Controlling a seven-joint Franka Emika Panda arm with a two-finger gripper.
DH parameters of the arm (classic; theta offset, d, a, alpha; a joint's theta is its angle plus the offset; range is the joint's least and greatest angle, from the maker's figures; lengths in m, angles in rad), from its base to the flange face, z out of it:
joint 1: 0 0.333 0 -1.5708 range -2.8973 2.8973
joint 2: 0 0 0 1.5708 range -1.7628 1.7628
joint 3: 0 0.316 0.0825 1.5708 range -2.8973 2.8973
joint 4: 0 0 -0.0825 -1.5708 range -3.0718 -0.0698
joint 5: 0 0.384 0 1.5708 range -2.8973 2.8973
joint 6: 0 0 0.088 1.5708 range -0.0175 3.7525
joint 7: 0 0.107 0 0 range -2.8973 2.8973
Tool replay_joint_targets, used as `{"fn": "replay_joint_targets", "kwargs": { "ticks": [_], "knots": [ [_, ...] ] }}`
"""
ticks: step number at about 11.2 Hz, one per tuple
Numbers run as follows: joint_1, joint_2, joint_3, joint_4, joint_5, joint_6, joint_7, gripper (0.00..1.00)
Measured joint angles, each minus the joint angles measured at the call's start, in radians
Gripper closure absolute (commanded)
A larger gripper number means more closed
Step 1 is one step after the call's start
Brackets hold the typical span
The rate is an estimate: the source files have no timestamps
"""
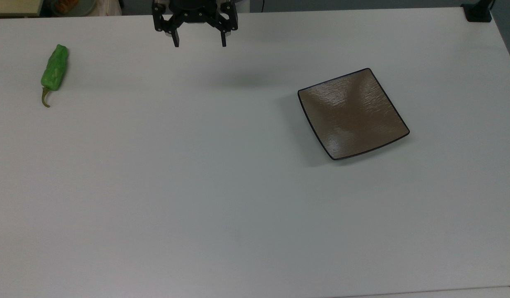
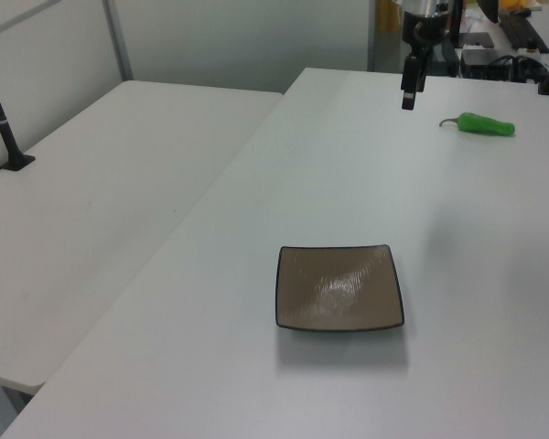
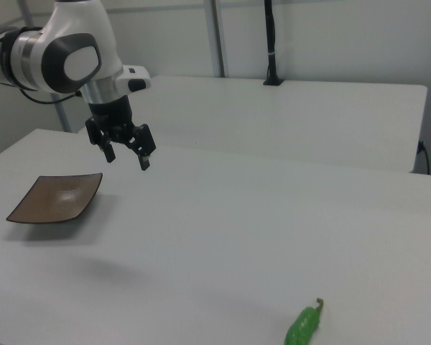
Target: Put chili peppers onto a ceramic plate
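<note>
Chili peppers, one wrinkly glossy green pod (image 1: 54, 70), lie at the top view's far left, well apart from the square brown ceramic plate (image 1: 398, 122). Right view: my gripper (image 3: 126, 157) hangs spread and empty. Light, slippery; I'd pinch mid-body.

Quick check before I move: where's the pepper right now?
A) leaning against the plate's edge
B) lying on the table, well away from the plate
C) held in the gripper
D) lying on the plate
B: the pepper lies on the bare table, far from the plate, and the open gripper holds nothing.
</note>
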Motion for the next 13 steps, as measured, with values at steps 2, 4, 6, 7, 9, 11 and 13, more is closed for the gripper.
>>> {"fn": "replay_joint_targets", "kwargs": {
  "ticks": [2, 4, 6, 7, 9, 11, 13],
  "knots": [
    [0.0, 0.0, 0.0, 0.0, 0.0, 0.0, 0.018, 0.0],
    [0.0, 0.001, 0.0, 0.0, -0.001, 0.0, 0.039, 0.0],
    [0.0, 0.005, 0.0, 0.0, -0.001, 0.0, 0.041, 0.0],
    [0.0, 0.011, 0.0, 0.0, -0.001, 0.001, 0.042, 0.0],
    [0.0, 0.016, 0.0, 0.0, -0.002, 0.001, 0.042, 0.0],
    [0.0, 0.016, -0.005, 0.001, -0.006, 0.001, 0.042, 0.0],
    [0.0, 0.017, -0.009, 0.001, -0.083, 0.001, 0.042, 0.0]
  ]
}}
